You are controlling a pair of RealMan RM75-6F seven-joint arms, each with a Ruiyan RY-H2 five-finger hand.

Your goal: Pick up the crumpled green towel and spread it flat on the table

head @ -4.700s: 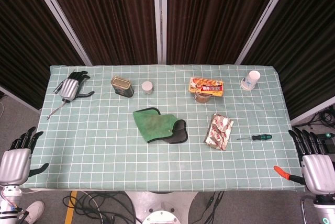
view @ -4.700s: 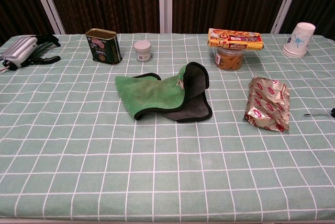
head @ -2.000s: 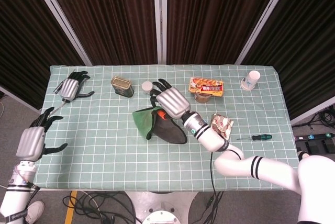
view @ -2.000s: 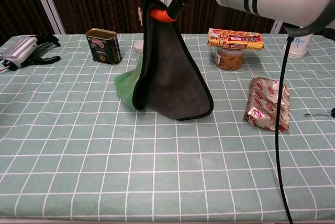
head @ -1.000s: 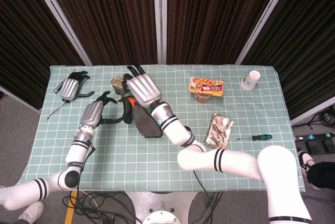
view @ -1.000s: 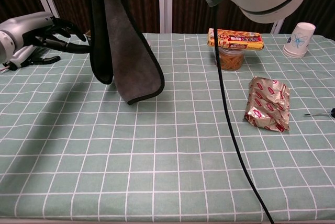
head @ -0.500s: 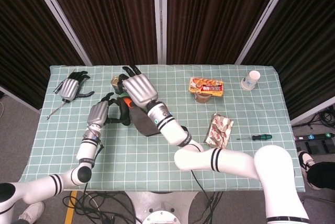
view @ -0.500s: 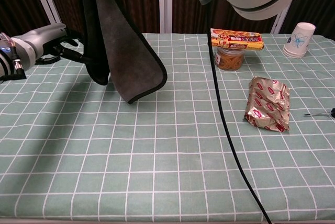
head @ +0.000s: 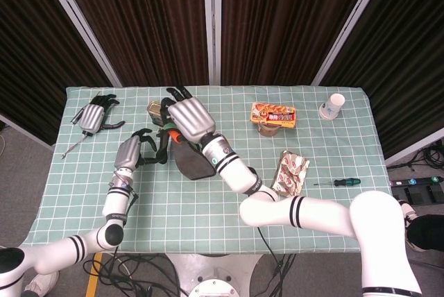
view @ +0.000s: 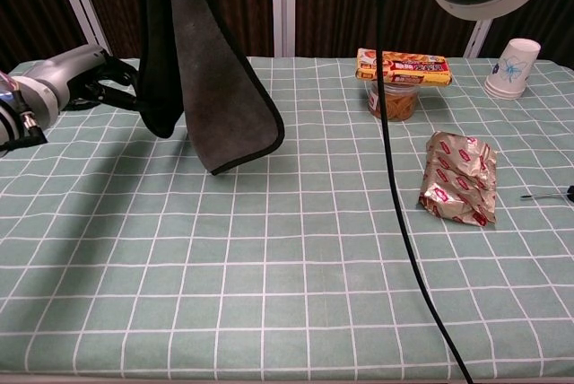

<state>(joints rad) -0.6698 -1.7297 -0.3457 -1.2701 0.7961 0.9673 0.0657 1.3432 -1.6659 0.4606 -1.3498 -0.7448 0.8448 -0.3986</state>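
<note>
My right hand (head: 189,121) holds the towel (head: 193,162) up off the table (head: 146,222) by its top edge. In the chest view the towel (view: 199,70) hangs with its dark grey side facing out, green side hidden, and its lowest corner sits just above the cloth; the right hand is mostly above that frame. My left hand (head: 131,153) is beside the towel's left edge with its dark fingers (head: 154,146) curled at the hem. The chest view shows the left hand (view: 65,79) reaching in behind that edge; whether it grips the hem is unclear.
A spare robot hand (head: 93,115) lies at the far left corner. A tin (head: 154,107) peeks out behind my right hand. To the right stand a snack box on a jar (view: 404,66), a paper cup (view: 514,67), a foil packet (view: 459,178) and a screwdriver (head: 338,182).
The right hand lifted the towel from the table's middle and carried it left. The left hand came in from the table's edge to the towel's left hem, closing in over the last half second.
</note>
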